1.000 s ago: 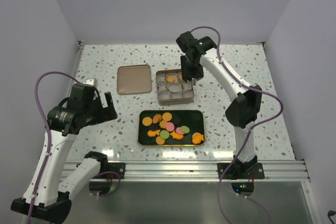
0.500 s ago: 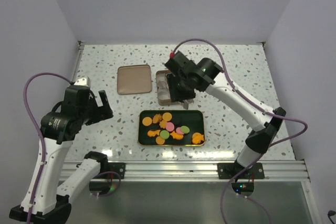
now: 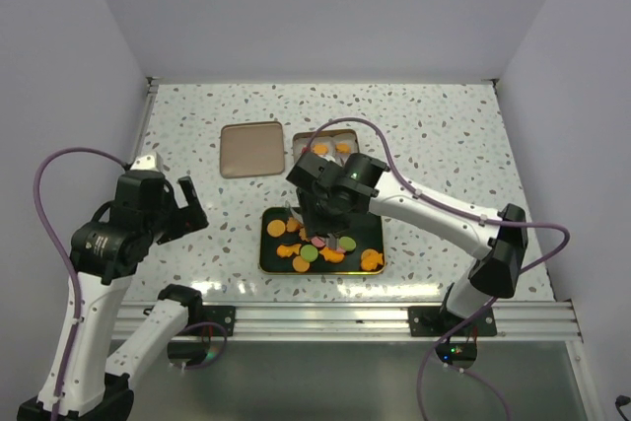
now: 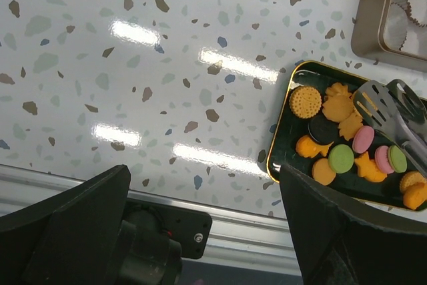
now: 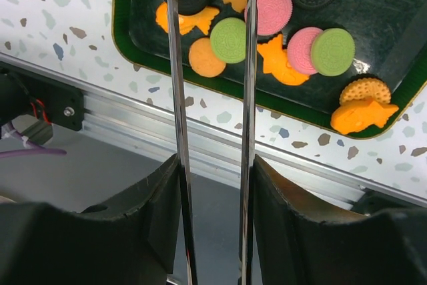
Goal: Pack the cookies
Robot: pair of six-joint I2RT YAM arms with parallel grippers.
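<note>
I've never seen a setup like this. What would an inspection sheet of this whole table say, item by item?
Surface: speckled white table, no spills seen.
Job's things: cookies on a dark tray; tin with paper cups, two orange cookies already inside; lid lying beside the tin.
Clutter: nothing seen.
Grippers: right end effector holds tongs over the tray; left end effector open, empty, apart from the tray.
Cables: purple cable looping off each arm, clear of the tray.
Surroundings: plain white walls, metal rail at the near edge.

Square brown lid (image 3: 250, 149) flat on speckled table (image 3: 444, 135), near left-rear.
</note>
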